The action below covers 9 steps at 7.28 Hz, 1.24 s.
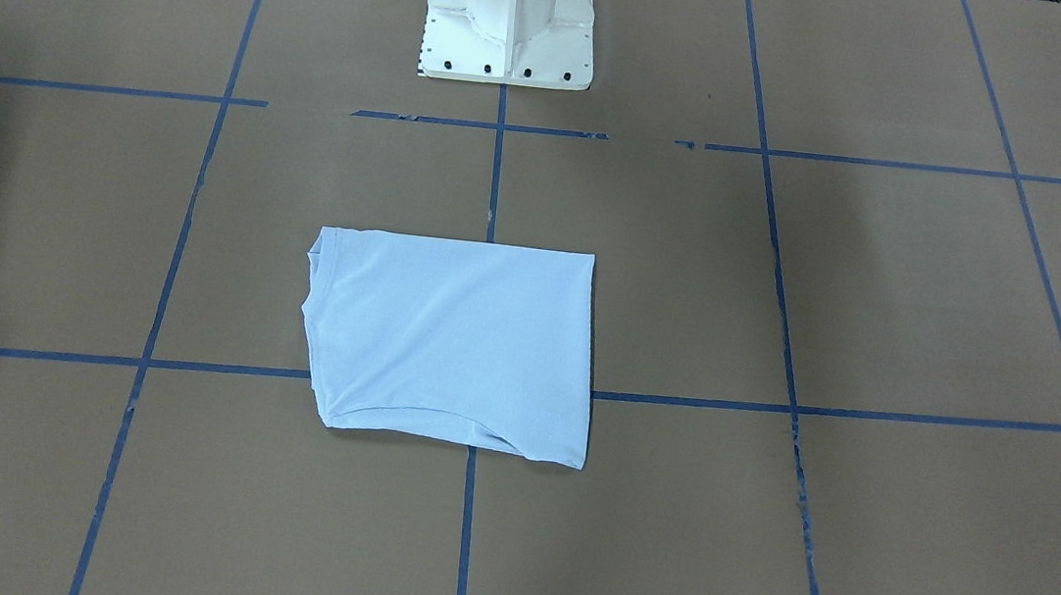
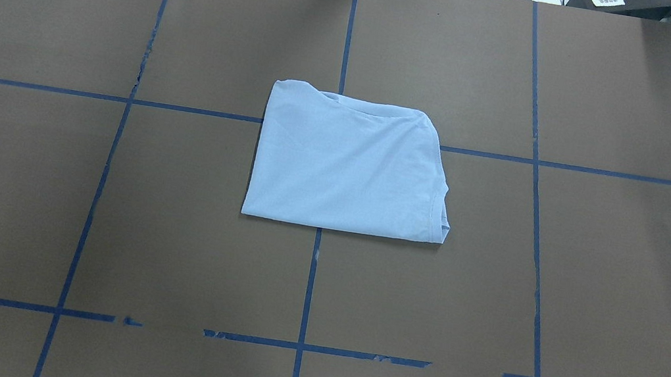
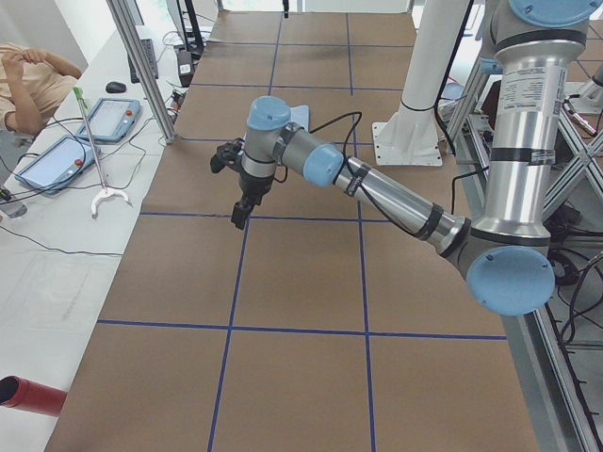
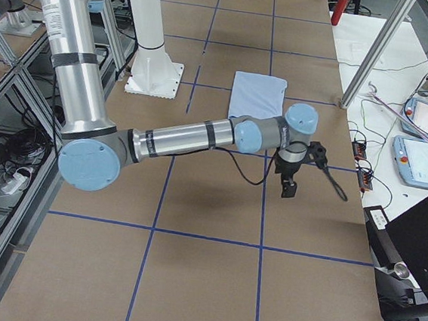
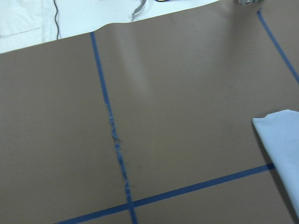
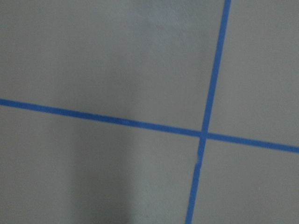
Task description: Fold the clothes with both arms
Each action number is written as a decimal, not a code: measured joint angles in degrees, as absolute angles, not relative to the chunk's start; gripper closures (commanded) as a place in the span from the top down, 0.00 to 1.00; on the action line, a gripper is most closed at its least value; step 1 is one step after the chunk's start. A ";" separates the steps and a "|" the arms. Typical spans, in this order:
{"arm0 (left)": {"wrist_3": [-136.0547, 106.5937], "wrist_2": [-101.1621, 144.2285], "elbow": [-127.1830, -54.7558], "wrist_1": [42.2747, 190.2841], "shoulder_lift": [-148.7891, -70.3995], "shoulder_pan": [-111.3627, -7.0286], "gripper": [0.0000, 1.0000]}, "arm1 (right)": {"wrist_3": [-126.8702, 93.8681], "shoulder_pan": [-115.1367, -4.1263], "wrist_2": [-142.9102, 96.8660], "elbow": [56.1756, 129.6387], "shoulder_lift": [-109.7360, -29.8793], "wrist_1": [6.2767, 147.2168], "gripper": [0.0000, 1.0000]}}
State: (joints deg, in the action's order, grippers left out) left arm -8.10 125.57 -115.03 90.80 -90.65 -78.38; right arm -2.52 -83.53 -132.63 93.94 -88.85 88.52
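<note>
Jaws on the left gripper (image 3: pixel 241 215) and right gripper (image 4: pixel 289 187) were unreadable to me; both hung well aside, I judged, because the T-shirt (image 2: pixel 349 164) lay folded at the centre of the table (image 2: pixel 40 204).

You have the left arm (image 3: pixel 396 202) stretched far out to the left, its left gripper (image 3: pixel 238 222) pointing down. The right arm (image 4: pixel 178 138) reaches out right, right gripper (image 4: pixel 290 191) also pointing down. Whether either gripper's jaws are parted is unclear.
</note>
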 measured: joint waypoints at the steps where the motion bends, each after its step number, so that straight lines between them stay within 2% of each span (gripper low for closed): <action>1: -6.97 126.38 -112.59 90.71 -88.49 -80.01 1.00 | -2.46 -84.70 -132.85 94.69 -93.06 88.48 1.00; 5: 0.27 134.76 -109.00 90.78 -80.24 -83.34 1.00 | -2.31 -86.74 -133.43 103.73 -105.14 87.92 1.00; 9: 1.42 136.46 -106.04 92.38 -80.79 -83.97 1.00 | -1.02 -86.65 -133.03 106.83 -105.99 87.56 1.00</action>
State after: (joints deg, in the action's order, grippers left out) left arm 1.42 136.46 -106.04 92.38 -80.79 -83.97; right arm -1.02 -86.65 -133.03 106.83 -105.99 87.56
